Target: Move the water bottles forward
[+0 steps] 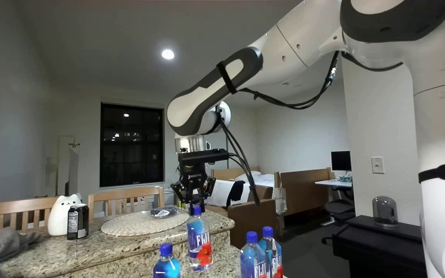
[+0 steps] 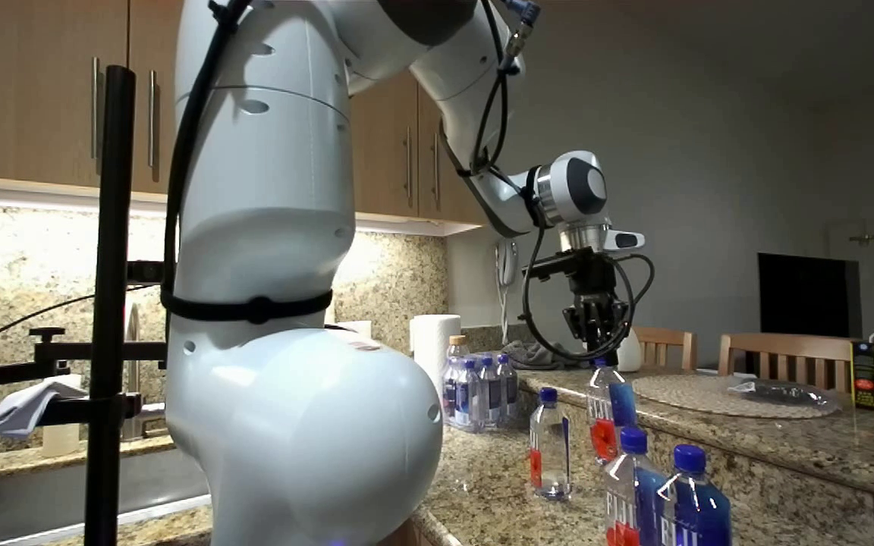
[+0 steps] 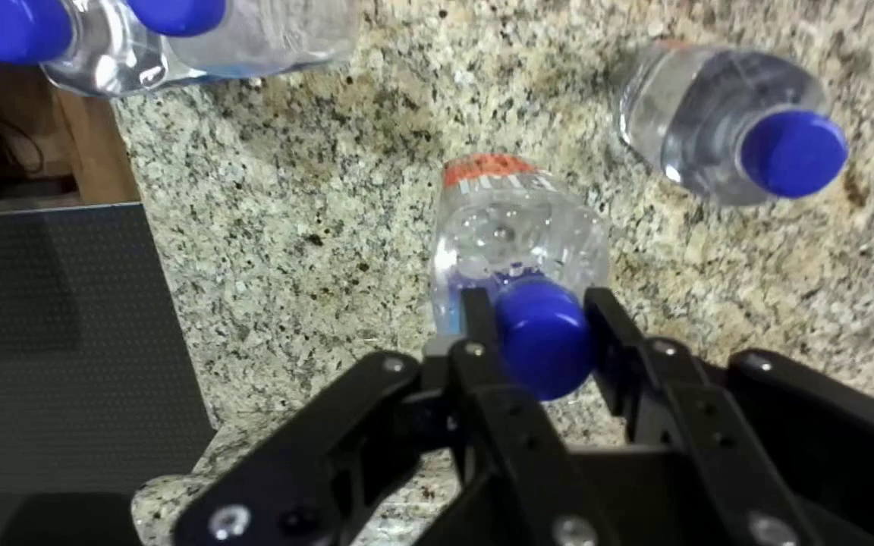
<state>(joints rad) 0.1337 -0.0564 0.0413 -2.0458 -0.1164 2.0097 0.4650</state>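
Note:
My gripper (image 3: 537,303) is shut on the blue cap of a clear water bottle (image 3: 517,220) with a red and blue label. In both exterior views the gripper (image 1: 196,205) comes down from above on this upright bottle (image 1: 199,245), just before the raised granite ledge. Whether its base touches the counter I cannot tell. A single bottle (image 2: 551,447) stands apart beside it, and appears as the bottle (image 3: 710,121) at upper right in the wrist view. Two more, a bottle (image 2: 632,489) and a darker blue bottle (image 2: 695,504), stand close together on the opposite side.
Several bottles (image 2: 482,390) cluster at the back near a paper towel roll (image 2: 435,353). The raised ledge (image 1: 137,249) bears a woven mat (image 1: 129,226), a black can (image 1: 78,222) and a white cat figure (image 1: 61,216). The counter (image 3: 171,227) ends at left in the wrist view.

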